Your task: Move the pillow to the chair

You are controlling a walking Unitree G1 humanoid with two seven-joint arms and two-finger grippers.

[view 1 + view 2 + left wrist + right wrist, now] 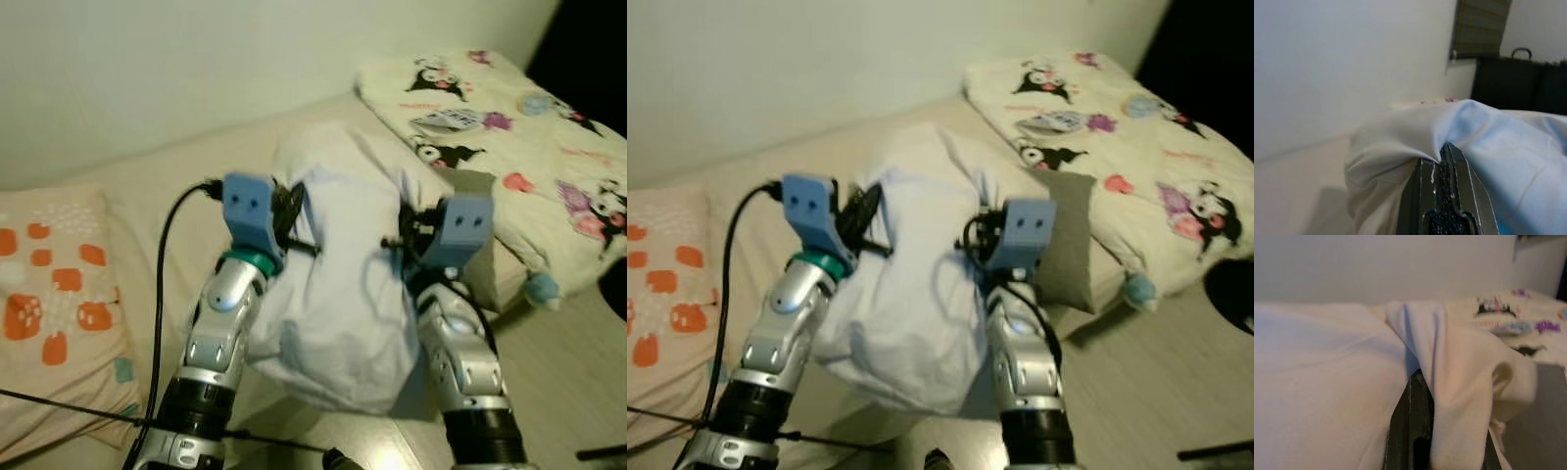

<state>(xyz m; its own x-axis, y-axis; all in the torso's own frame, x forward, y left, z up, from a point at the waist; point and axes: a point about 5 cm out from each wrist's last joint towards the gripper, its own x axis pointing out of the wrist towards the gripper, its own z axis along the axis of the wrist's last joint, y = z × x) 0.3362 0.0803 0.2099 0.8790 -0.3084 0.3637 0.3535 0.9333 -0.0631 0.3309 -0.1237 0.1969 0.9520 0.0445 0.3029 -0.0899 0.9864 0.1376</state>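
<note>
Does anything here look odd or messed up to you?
Only the white pillow: it is bunched and creased, pinched at its sides by the left gripper and the right gripper, and it sags over the edge of the bed. The cartoon blanket lies rumpled but undamaged.

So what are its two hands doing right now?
Left end effector: shut on the pillow.
Right end effector: shut on the pillow.

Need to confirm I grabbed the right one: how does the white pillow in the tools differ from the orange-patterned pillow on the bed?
The white pillow is plain; the orange-patterned pillow bears orange patches. The white pillow is pinched between the left tool and right tool and bunched; the orange-patterned pillow lies flat on the bed, untouched. Both look soft and pale.
</note>
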